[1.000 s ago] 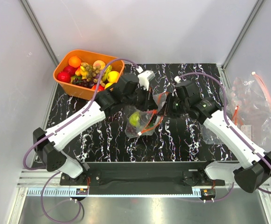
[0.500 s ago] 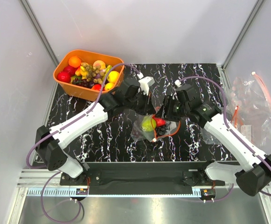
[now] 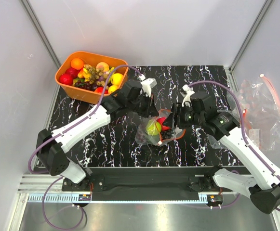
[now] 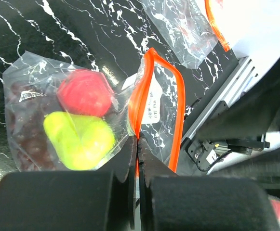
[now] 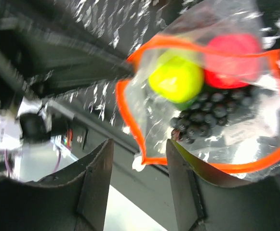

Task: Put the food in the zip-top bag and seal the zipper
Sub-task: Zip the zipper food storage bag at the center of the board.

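Left wrist view: the left pincer (image 4: 138,144) is closed on the zipper (image 4: 136,113), near one end of the bag's mouth. The bag (image 4: 156,103) lies just beyond its tips, with a red fruit (image 4: 84,91) and a green fruit (image 4: 79,139) bunched off to one side of them. The right pincer (image 5: 139,163) is open, its fingers spread with the other corner of the mouth between them but not gripped.

I judge the bag light, limp and slippery. The film would crumple or slide out of a grip, and the fruit and grapes (image 5: 202,120) would roll and drag it. The orange strip is the stiffer part, so that is the place to take hold.

The mouth gapes as a loop and faces the right pincer, which looks straight in at the fruit. The zipper's long axis runs from the left pincer's tips across to the right pincer — the line a closing pinch would have to follow.
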Available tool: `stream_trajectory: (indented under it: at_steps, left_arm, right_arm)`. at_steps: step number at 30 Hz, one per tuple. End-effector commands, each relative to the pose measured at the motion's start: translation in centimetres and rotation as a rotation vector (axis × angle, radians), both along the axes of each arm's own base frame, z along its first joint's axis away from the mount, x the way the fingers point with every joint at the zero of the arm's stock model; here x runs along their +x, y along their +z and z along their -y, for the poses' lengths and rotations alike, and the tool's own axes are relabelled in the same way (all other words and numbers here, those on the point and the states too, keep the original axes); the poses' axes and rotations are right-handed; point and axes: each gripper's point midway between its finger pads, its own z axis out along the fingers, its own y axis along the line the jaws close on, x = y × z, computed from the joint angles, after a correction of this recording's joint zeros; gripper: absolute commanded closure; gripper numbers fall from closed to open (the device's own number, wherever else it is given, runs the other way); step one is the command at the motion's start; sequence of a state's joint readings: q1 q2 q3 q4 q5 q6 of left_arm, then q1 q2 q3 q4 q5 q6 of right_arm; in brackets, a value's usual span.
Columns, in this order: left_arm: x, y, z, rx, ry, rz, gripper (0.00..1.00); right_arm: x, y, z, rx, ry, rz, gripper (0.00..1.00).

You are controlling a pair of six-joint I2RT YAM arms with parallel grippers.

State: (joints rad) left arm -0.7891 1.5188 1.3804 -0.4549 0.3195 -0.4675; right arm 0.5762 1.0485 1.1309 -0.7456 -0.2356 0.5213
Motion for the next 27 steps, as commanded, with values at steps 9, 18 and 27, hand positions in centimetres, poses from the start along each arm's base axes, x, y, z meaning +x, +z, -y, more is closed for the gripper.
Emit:
stream_trajectory:
  at_steps: [9,18,27]
  left_arm:
    - [0.4,3.3,0.4,-0.053,-0.037,0.07,0.99]
    - [0.6,3.9,0.0,-0.052,-0.033,0.082,0.98]
    - [0.6,4.8,-0.4,-0.07,-0.026,0.101,0.97]
  right_arm:
    - [-2.3,0.6,-4.8,0.128,0.292,0.06,0.42]
    - [-0.7,-2.8,-4.9,0.026,0.228,0.05,0.48]
    - [-0.2,-2.1,-5.3,0.036,0.216,0.071,0.81]
